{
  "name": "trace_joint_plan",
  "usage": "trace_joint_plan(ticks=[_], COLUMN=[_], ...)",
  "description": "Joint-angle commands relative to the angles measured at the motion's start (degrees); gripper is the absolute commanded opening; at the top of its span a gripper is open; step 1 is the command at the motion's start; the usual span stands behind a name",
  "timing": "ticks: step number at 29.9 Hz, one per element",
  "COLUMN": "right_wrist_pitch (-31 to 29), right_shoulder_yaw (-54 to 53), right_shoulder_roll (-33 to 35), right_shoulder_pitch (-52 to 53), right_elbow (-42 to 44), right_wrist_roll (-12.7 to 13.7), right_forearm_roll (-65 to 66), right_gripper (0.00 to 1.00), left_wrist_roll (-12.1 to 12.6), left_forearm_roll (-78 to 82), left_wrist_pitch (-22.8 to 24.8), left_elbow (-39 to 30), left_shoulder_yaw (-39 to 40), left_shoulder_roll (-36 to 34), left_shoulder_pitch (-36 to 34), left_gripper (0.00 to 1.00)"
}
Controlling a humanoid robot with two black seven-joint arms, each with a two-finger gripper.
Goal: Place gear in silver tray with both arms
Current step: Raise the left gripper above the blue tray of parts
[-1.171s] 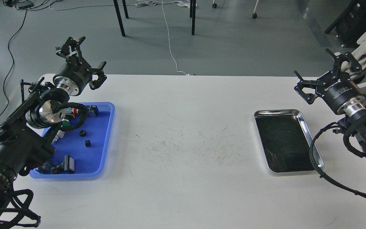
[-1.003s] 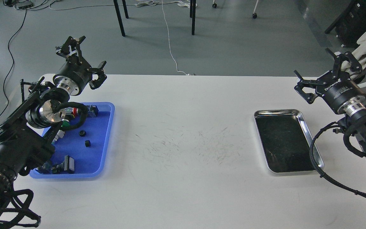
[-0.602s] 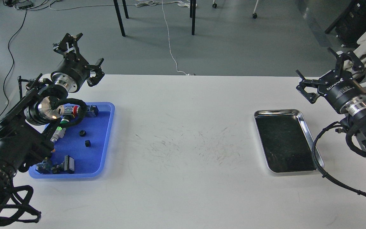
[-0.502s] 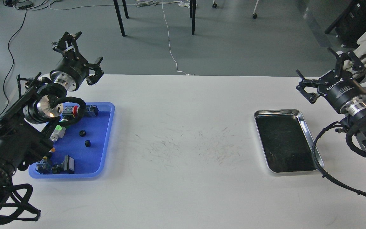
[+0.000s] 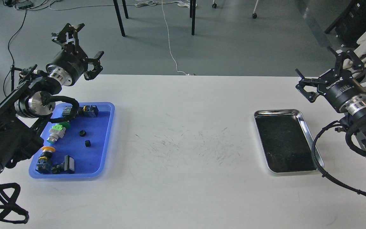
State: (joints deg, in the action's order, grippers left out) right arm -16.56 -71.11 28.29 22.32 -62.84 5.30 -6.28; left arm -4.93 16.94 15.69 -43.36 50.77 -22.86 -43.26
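Left gripper (image 5: 80,43): fingers spread apart, nothing between them. It hangs above the far left corner of the white table (image 5: 183,143), beyond the far end of the blue tray (image 5: 105,140), touching nothing.

Right gripper (image 5: 324,74): fingers likewise spread, empty. It is raised over the far right part of the table, beyond the far right corner of the silver tray (image 5: 310,140) and clear of it.

Blue tray, left side of table, partly covered by the left arm. Contents: two small black gears (image 5: 82,133) and (image 5: 87,143) lying near each other on the tray floor, apart, mid-tray. Beside them to the left, a green-capped part (image 5: 56,132); nearer the robot, an orange-capped part (image 5: 45,154) and a black block (image 5: 67,164); at the far end, a dark connector (image 5: 89,110).

Silver tray: flat on the right side of the table, long axis running away from the robot, dark floor bare. A black cable (image 5: 315,152) from the right arm crosses its right rim.

Centre of table between the trays shows fine dark scuff marks (image 5: 189,146).
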Motion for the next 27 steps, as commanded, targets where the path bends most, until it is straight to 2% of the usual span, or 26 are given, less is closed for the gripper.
trace_joint_plan(ticks=[1,7,13,18,23,27], right_wrist_pitch=[-0.1,-0.1,-0.1,-0.1,-0.1,-0.1], right_shoulder_yaw=[0.0,0.1,0.0,-0.1,-0.3,-0.4], right_shoulder_roll=[0.3,1.4,2.2,3.7,3.9,4.5], right_shoulder_pitch=[-0.1,0.0,0.0,0.0,-0.1,-0.2], right_elbow=[0.0,-0.2,-0.2,-0.2,-0.6,-0.5], right_wrist_roll=[-0.5,-0.5,-0.4,-0.4,-0.4,-0.5], right_forearm_roll=[0.0,0.2,0.2,0.2,0.2,0.2], right_gripper=[0.99,0.99,0.99,0.99,0.99,0.99], left_wrist_roll=[-0.1,0.2,0.9,6.1,8.9,12.2], left_forearm_roll=[1.4,3.8,10.6,11.7,14.3,17.0], left_wrist_pitch=[0.0,0.0,-1.2,-3.0,-4.3,-3.7], left_elbow=[-1.6,-4.3,-14.3,-26.4,-38.4,-46.7], left_shoulder_yaw=[-4.8,-7.8,-11.1,-13.9,-16.1,-18.4], left_shoulder_roll=[-3.0,-6.0,-12.3,-21.3,-30.6,-39.2], left_shoulder_pitch=[0.0,-0.2,0.3,0.5,0.5,0.7], left_gripper=[0.98,0.98,0.98,0.98,0.98,0.98])
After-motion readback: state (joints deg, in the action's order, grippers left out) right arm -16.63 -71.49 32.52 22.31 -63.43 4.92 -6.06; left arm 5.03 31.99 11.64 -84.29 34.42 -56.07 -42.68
